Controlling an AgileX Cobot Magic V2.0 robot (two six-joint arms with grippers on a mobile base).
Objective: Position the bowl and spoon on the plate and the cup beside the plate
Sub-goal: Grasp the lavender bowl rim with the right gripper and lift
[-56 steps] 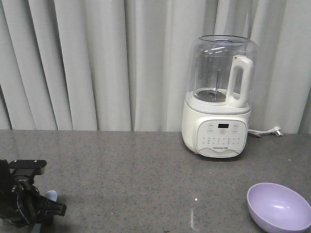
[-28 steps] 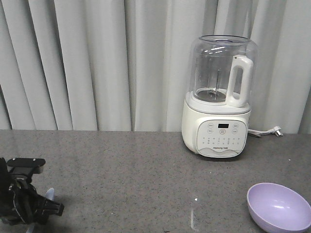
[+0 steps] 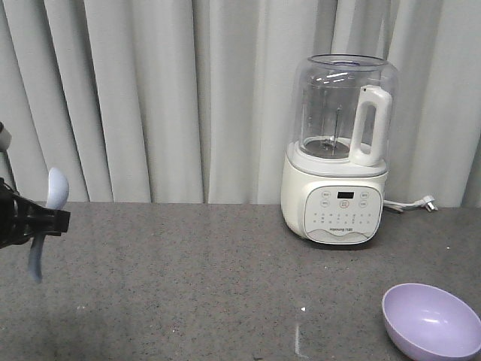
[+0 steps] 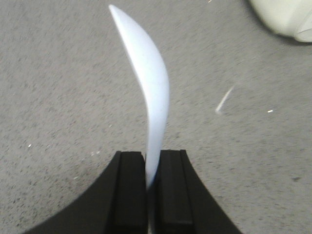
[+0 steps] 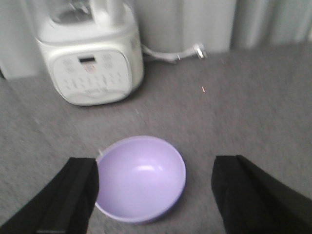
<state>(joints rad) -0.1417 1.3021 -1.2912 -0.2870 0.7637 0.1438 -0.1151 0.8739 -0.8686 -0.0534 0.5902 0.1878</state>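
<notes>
My left gripper (image 4: 150, 187) is shut on the handle of the pale blue-white spoon (image 4: 148, 83), whose scoop curves away above the grey counter. In the front view the spoon (image 3: 46, 218) hangs upright in the air at the far left, held by the left gripper (image 3: 37, 222). The lavender-purple bowl (image 5: 141, 176) sits empty on the counter, well away from the wide-open fingers of my right gripper (image 5: 153, 195); it shows at the lower right as the bowl (image 3: 431, 321). The plate and the cup are out of view.
A white blender (image 3: 338, 150) with a clear jug stands at the back right, its cord and plug (image 3: 421, 203) lying beside it. Grey curtains (image 3: 150, 98) hang behind the speckled grey counter (image 3: 210, 278).
The left gripper has risen from the counter at lower left, lifting the spoon well above the surface. The bowl has not moved.
</notes>
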